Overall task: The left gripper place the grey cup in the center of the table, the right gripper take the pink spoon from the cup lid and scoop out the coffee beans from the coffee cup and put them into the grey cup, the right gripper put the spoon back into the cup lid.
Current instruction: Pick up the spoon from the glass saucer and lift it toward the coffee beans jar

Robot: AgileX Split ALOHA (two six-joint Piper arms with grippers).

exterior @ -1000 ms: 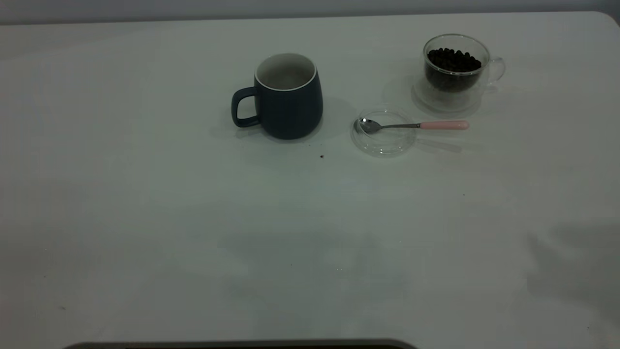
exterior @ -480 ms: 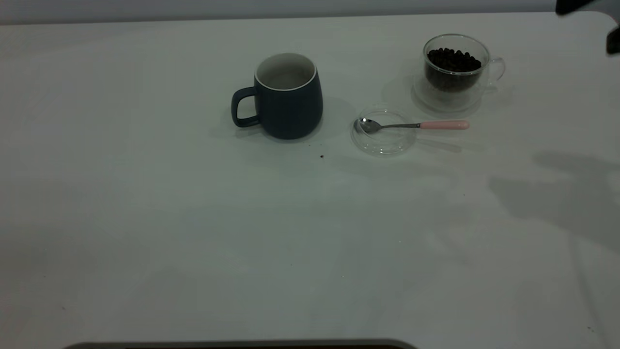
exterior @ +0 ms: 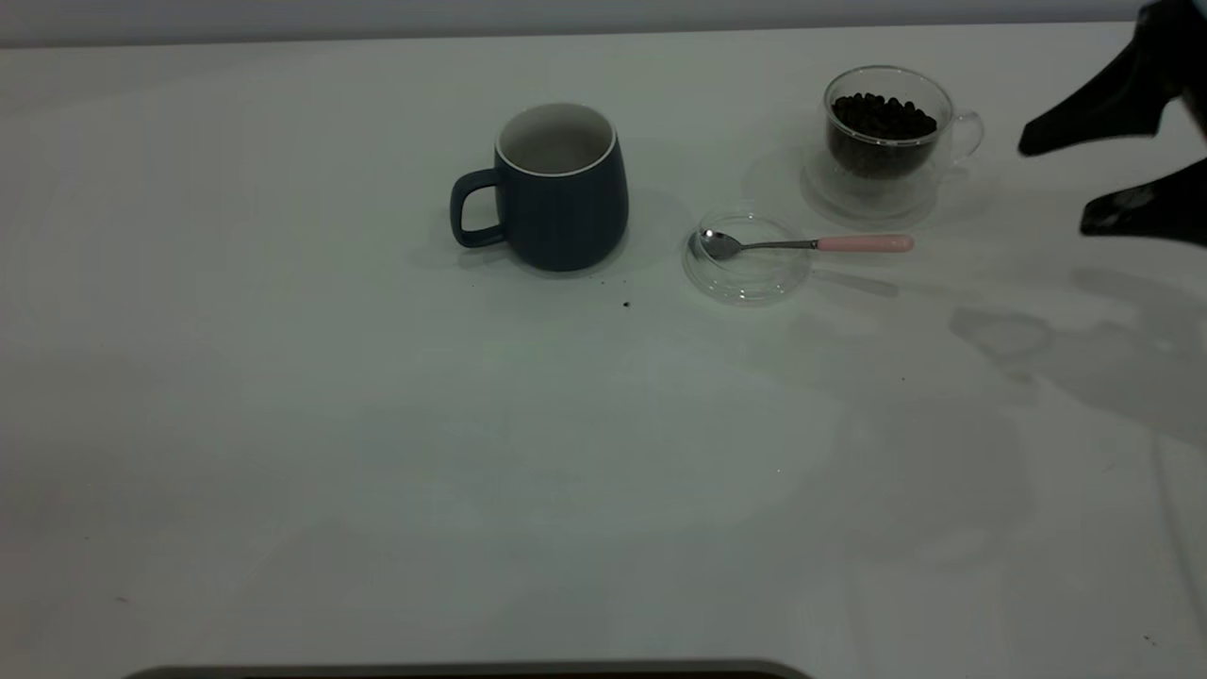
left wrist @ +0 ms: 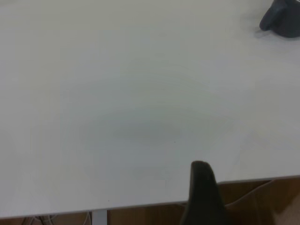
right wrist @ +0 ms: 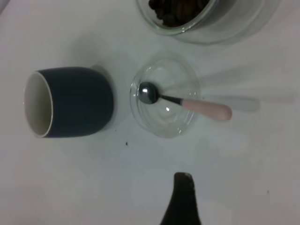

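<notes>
Exterior view. The grey cup (exterior: 560, 187) stood upright near the middle of the far half of the table (exterior: 377, 471), handle toward the left arm's side, with nothing visible inside it. Just beside it, on the right arm's side, lay the cup lid (exterior: 747, 256); the pink spoon (exterior: 811, 244) rested with its metal bowl inside the lid and its pink handle projecting over the rim toward the right arm. Beyond the spoon stood the coffee cup (exterior: 884, 141), holding the coffee beans (exterior: 883, 117). The right gripper (exterior: 1051, 187) hung at the table's right edge, well apart from the spoon, its 2 fingers spread and holding nothing. 1 dark speck (exterior: 626, 304) lay near the grey cup. The left gripper (left wrist: 202, 197) sat back at the table's edge; its state could not be told.
</notes>
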